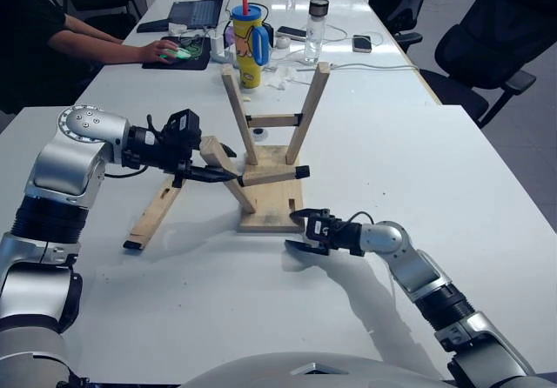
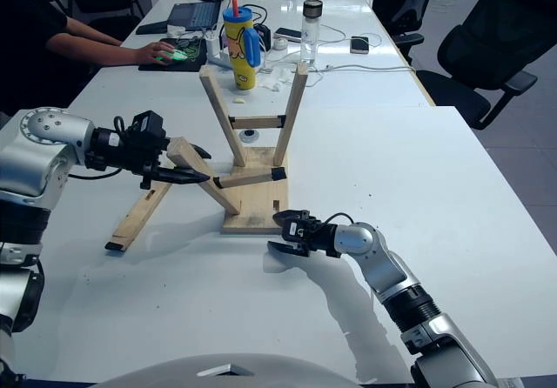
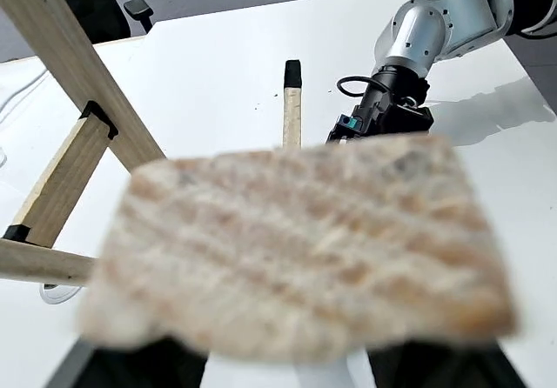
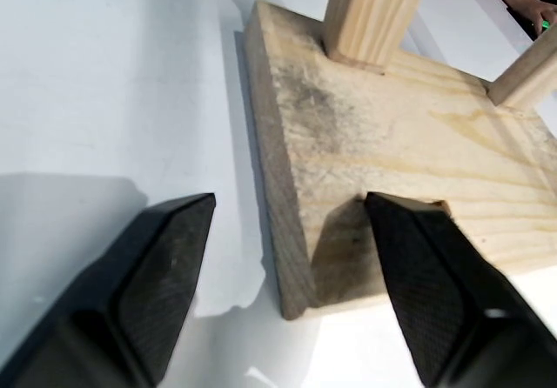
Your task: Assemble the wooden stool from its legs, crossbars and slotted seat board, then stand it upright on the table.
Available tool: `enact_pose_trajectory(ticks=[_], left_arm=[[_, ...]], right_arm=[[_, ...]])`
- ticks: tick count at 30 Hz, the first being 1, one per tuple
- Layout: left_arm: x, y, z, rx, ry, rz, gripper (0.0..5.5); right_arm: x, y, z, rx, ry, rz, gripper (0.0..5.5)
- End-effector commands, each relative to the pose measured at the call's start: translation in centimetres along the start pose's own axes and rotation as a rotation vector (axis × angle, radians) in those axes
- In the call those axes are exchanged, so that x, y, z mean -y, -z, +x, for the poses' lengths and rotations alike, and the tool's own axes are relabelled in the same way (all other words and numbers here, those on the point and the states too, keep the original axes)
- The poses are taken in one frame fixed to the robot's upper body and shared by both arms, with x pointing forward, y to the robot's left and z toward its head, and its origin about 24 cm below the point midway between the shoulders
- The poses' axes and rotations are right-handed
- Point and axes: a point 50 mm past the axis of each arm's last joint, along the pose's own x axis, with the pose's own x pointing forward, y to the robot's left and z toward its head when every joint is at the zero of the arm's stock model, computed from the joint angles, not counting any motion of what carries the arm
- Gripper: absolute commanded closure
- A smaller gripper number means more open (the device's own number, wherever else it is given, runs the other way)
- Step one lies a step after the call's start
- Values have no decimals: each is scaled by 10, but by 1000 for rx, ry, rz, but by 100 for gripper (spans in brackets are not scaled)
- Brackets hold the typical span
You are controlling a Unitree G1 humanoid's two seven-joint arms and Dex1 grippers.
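Right gripper [image 1: 296, 230] wide, astride near corner of seat board [image 1: 270, 205] lying flat on desk [image 1: 392, 162] | left gripper [image 1: 228, 163] releases tilted leg [image 1: 244, 198] | judged: stiff, light wood, loose joints; grip board edges.

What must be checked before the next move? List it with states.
1. Seat board flat on table: ok.
2. Two standing legs joined by crossbar: ok.
3. Left gripper releasing third leg: ok.
4. Third leg seated in slot: cannot tell.
5. Right gripper clamping seat board: not ok, open astride its corner.
6. Fourth leg fitted: not ok, lies on table.
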Motion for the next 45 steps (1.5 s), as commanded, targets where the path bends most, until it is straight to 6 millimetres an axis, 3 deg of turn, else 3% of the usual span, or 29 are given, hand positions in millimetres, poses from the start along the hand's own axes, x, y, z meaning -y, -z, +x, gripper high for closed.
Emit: enact_pose_trajectory(ticks=[1,5,8,10,12,14,20,25,37,43,45], left_arm=[[-4,25,-1,11,-119,-129,260],[0,34,-32,-20,-244,-183,208],[18,74,-61,-148,-353,-309,158],[21,95,-67,-159,-505,-375,128],[22,116,-68,-225,-691,-436,122],[31,125,-57,-187,-775,-546,122],[53,138,-31,-226,-782,-696,122],[48,148,-39,-310,-845,-733,179],[40,147,-28,-314,-790,-682,346],[2,115,-48,-95,-965,-610,346],[-13,86,-57,108,-986,-551,346]], right_arm=[[-21,18,6,-93,-110,69,230],[-22,20,5,-105,-104,78,230],[-21,21,5,-102,-81,98,230],[-22,23,4,-110,-55,99,230],[-24,24,3,-107,-26,108,230],[-26,24,3,-100,-14,119,230],[-35,24,7,-95,-5,149,230],[-39,22,12,-81,-6,163,230],[-23,1,14,50,88,220,230],[-6,-35,-21,303,258,405,230],[-9,-36,-30,291,279,465,230]])
